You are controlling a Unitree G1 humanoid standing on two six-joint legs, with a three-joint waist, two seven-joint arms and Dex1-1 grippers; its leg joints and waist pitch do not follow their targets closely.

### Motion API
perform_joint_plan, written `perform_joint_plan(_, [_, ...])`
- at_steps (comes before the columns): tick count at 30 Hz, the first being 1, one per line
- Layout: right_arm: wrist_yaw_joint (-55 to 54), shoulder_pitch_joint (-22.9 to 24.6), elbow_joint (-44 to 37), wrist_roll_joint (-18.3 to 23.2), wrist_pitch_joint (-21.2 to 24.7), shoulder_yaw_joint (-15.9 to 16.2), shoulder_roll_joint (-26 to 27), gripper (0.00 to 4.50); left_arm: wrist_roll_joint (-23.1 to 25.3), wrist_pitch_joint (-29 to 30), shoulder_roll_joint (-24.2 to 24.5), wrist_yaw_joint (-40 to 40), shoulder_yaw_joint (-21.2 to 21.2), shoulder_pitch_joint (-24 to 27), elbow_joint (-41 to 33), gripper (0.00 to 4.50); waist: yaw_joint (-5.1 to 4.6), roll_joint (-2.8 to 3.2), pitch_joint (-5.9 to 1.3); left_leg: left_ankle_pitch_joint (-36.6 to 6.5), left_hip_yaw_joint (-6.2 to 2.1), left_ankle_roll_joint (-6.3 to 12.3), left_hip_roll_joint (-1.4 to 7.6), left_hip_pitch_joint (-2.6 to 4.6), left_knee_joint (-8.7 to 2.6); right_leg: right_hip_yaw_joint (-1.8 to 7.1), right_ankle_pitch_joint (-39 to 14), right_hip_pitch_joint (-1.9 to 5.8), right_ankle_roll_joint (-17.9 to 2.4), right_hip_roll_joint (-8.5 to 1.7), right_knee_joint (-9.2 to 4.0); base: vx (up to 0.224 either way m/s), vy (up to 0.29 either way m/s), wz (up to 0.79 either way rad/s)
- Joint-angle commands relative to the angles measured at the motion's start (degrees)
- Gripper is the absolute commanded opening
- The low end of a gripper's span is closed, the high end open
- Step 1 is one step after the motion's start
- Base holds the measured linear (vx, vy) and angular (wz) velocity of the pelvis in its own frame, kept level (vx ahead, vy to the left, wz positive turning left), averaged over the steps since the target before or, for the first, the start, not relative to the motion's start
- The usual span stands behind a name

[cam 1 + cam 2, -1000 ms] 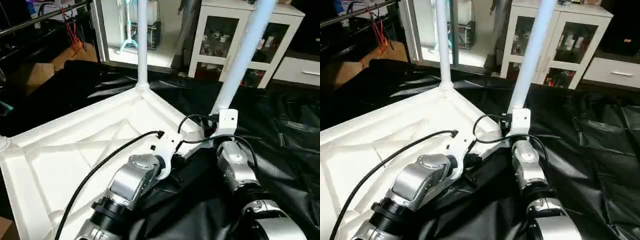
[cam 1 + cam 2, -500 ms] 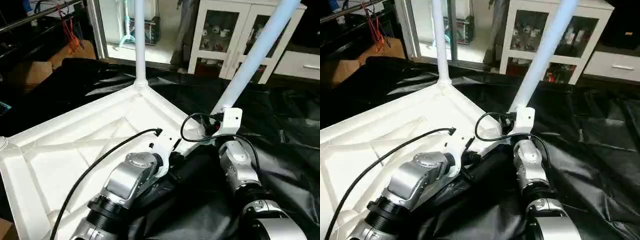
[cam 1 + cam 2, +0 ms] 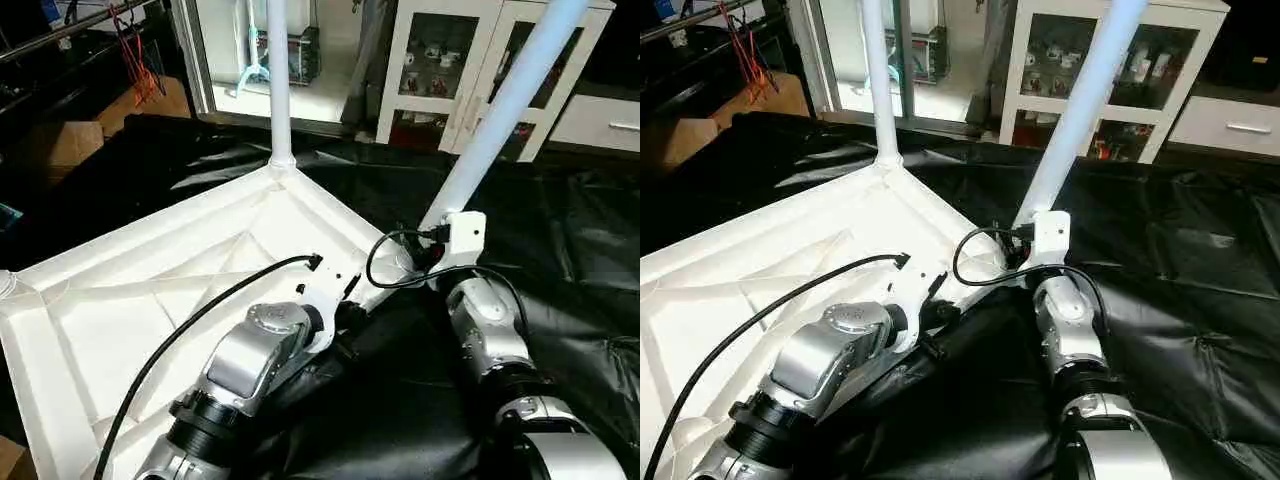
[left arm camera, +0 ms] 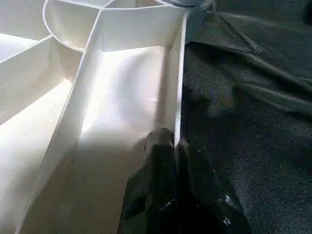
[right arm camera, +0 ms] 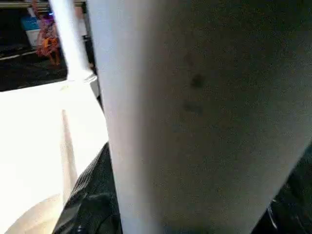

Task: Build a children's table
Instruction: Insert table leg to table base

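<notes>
left jaws (image 4: pixel 173 144): pinched on tabletop (image 3: pixel 150 290) rim | right jaws (image 3: pixel 432 255): closed around tilted leg (image 3: pixel 500 110)

Upturned tabletop (image 3: pixel 790 240) on black sheet (image 3: pixel 1200 290); two legs: upright (image 3: pixel 876 80), tilted (image 3: pixel 1080 100).

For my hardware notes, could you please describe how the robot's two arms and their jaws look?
Both forearms, left and right, are rounded silver shells with black ribbed joints. White plastic wrist brackets carry looping black cables. The left gripper has two matte black fingers.
</notes>
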Motion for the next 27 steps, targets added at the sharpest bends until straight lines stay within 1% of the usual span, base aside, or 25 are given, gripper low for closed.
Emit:
perform_joint_plan(1, [4.62,4.27,6.35,-1.85,4.71,4.09,1.10,2.29,0.65,-2.69,1.00,1.36,1.90,-0.70,1.87,0.00,0.00,-0.13,-0.54,-3.31,-1.24,6.12,3.76,-0.34,-3.54,2.48,9.21,0.49,-14.75,-4.86,-3.64,0.000,0.000,0.00])
perform_joint_plan(2, [6.42,4.12,5.55,-2.10,4.57,4.39,0.28,2.64,0.62,-2.80,1.24,1.18,1.81,-0.65,1.79,0.00,0.03,-0.18,-0.56,-2.84,-1.24,6.70,3.76,-0.38,-3.45,2.44,9.83,0.55,-14.93,-4.86,-3.58,0.000,0.000,0.00])
perform_joint_plan(3, [7.77,3.98,4.93,-2.19,4.72,4.28,-0.37,2.66,0.59,-2.87,1.39,1.08,1.73,-0.59,1.70,0.00,0.04,-0.38,-0.53,-2.59,-1.17,7.24,3.68,-0.51,-3.34,2.42,9.98,0.64,-15.03,-4.85,-3.57,0.000,0.000,0.00])
perform_joint_plan(4, [7.77,3.98,4.93,-2.19,4.72,4.28,-0.37,2.74,0.59,-2.87,1.39,1.08,1.73,-0.59,1.70,0.00,0.08,-0.29,-0.53,-2.35,-1.20,7.42,3.68,-0.49,-3.34,2.42,9.93,0.64,-15.13,-4.87,-3.58,0.000,0.000,0.00])
perform_joint_plan(5, [8.37,3.91,4.60,-2.08,4.84,4.05,-0.74,2.85,0.57,-2.87,1.43,1.06,1.70,-0.53,1.61,0.00,0.03,-0.42,-0.50,-2.15,-1.21,7.72,3.73,-0.56,-3.34,2.42,9.81,0.64,-15.20,-4.95,-3.54,0.000,0.000,0.00])
perform_joint_plan(6, [8.96,3.83,4.21,-1.84,5.05,3.81,-1.14,2.96,0.55,-2.88,1.46,1.04,1.68,-0.49,1.55,0.00,-0.01,-0.41,-0.48,-2.21,-1.25,7.81,3.76,-0.58,-3.39,2.38,9.46,0.67,-15.30,-4.96,-3.53,0.000,0.000,0.00])
perform_joint_plan(7, [9.71,3.81,3.70,-1.63,5.26,3.59,-1.64,2.96,0.50,-2.89,1.52,1.02,1.63,-0.41,1.45,0.00,-0.01,-0.43,-0.48,-2.39,-1.17,7.94,3.80,-0.40,-3.31,2.41,8.77,0.52,-15.54,-4.92,-3.60,0.000,0.000,0.00])
perform_joint_plan(8, [10.37,3.82,3.25,-1.46,5.40,3.42,-2.06,3.10,0.45,-2.90,1.58,0.98,1.58,-0.32,1.34,0.00,0.04,-0.38,-0.52,-2.14,-1.20,8.10,3.83,-0.41,-3.26,2.40,8.73,0.60,-15.74,-4.88,-3.52,0.000,0.000,0.00])
perform_joint_plan(9, [11.05,3.91,2.64,-1.29,5.53,3.28,-2.58,3.19,0.42,-2.91,1.64,0.93,1.53,-0.21,1.23,0.00,0.04,-0.40,-0.56,-1.60,-1.22,8.25,3.86,-0.41,-3.21,2.41,9.26,0.60,-15.82,-4.86,-3.44,0.000,0.000,0.00])
perform_joint_plan(10, [12.51,4.12,1.36,-0.85,5.72,3.13,-3.50,3.19,0.35,-2.91,1.73,0.84,1.48,-0.12,1.12,0.00,0.09,-0.50,-0.61,-0.24,-1.24,8.80,3.78,-0.46,-3.07,2.38,10.95,0.75,-15.88,-4.74,-3.30,0.000,0.000,0.00])
perform_joint_plan(11, [13.47,4.39,0.09,-0.28,6.25,2.95,-4.09,3.41,0.33,-2.90,1.82,0.74,1.41,-0.04,1.04,0.00,0.22,-0.50,-0.69,0.72,-1.18,9.56,3.70,-0.49,-2.85,2.40,12.58,0.82,-16.04,-4.83,-3.19,0.000,0.000,0.00])
perform_joint_plan(12, [13.85,4.56,-0.55,-0.06,6.35,2.90,-4.38,3.51,0.32,-2.91,1.87,0.70,1.37,0.03,0.97,0.00,0.20,-0.54,-0.77,1.52,-1.19,9.91,3.71,-0.53,-2.72,2.47,13.79,0.85,-16.10,-4.87,-3.03,0.000,0.000,0.00])
perform_joint_plan(13, [15.14,4.98,-2.06,0.62,6.64,2.75,-4.90,3.51,0.28,-2.90,2.00,0.61,1.26,0.16,0.83,0.00,0.21,-0.65,-1.01,3.98,-1.21,10.86,3.46,-0.71,-2.35,2.52,17.61,1.01,-16.32,-4.74,-2.62,0.000,0.000,0.00])
perform_joint_plan(14, [16.90,5.75,-4.99,2.08,7.25,2.18,-5.49,3.51,0.23,-2.93,2.26,0.36,1.07,0.25,0.75,0.00,0.31,-0.67,-1.14,5.32,-1.22,11.81,3.49,-0.85,-2.08,2.49,20.51,0.99,-16.45,-4.80,-2.27,0.000,0.000,0.00])
perform_joint_plan(15, [17.07,5.88,-5.49,2.27,7.36,2.08,-5.59,3.51,0.22,-2.94,2.32,0.30,1.03,0.27,0.73,0.00,0.35,-0.72,-1.08,5.66,-1.19,12.32,3.43,-0.90,-2.02,2.50,21.74,0.98,-16.55,-4.80,-2.19,0.000,0.000,0.00])
perform_joint_plan(16, [18.33,6.48,-7.66,3.12,7.79,1.76,-6.14,3.51,0.20,-3.00,2.51,0.10,0.89,0.30,0.73,0.00,0.33,-0.87,-0.95,5.57,-1.30,13.04,3.60,-1.12,-1.99,2.34,21.88,0.90,-16.48,-4.78,-2.04,0.000,0.000,0.00])
perform_joint_plan(17, [19.05,6.80,-8.67,3.49,7.95,1.70,-6.39,3.51,0.20,-3.02,2.60,0.02,0.84,0.36,0.68,0.00,0.35,-0.59,-1.05,6.09,-1.30,13.34,3.55,-1.07,-1.67,2.32,21.87,0.81,-16.67,-4.81,-1.84,0.000,0.000,0.00])
perform_joint_plan(18, [19.31,7.00,-9.32,3.64,7.95,1.65,-6.60,3.51,0.18,-3.00,2.64,-0.05,0.81,0.37,0.67,0.00,0.34,-0.69,-1.02,6.20,-1.24,13.50,3.51,-1.11,-1.60,2.36,22.14,0.80,-16.67,-4.76,-1.82,0.000,0.000,0.00])
perform_joint_plan(19, [19.74,7.38,-10.59,3.85,8.04,1.53,-7.00,3.51,0.14,-2.92,2.73,-0.22,0.72,0.36,0.65,0.00,0.37,-0.61,-0.98,6.37,-1.26,13.67,3.52,-1.17,-1.57,2.32,22.23,0.67,-16.74,-4.75,-1.74,0.000,0.000,0.00])
perform_joint_plan(20, [20.29,7.86,-12.04,4.42,8.46,1.20,-7.27,3.51,0.12,-2.95,2.87,-0.42,0.62,0.41,0.63,0.00,0.33,-0.44,-0.88,5.48,-1.22,13.62,3.58,-1.12,-1.57,2.30,20.93,0.55,-16.88,-4.76,-1.79,0.000,0.000,0.00])
perform_joint_plan(23, [20.44,8.36,-13.53,5.03,8.61,0.66,-7.44,3.51,0.13,-3.04,2.96,-0.57,0.51,0.43,0.64,0.00,0.26,-0.57,-0.84,4.24,-1.23,13.24,3.69,-1.09,-1.59,2.34,18.24,0.48,-17.28,-4.75,-1.87,0.000,0.000,0.00])
perform_joint_plan(25, [21.02,9.04,-15.46,6.08,9.21,0.39,-7.58,3.51,0.06,-3.10,3.07,-0.61,0.46,0.41,0.65,0.00,0.35,-0.54,-0.84,4.78,-1.23,13.33,3.63,-1.12,-1.46,2.41,18.09,0.54,-17.35,-4.73,-1.76,0.000,0.000,0.00])
perform_joint_plan(27, [22.02,10.32,-18.93,8.21,10.16,-0.20,-7.36,3.51,0.05,-3.18,3.28,-0.79,0.31,0.52,0.52,0.00,0.44,-0.48,-0.88,5.90,-1.23,13.85,3.57,-1.13,-1.29,2.45,19.34,0.57,-17.23,-4.75,-1.58,0.000,0.000,0.00])
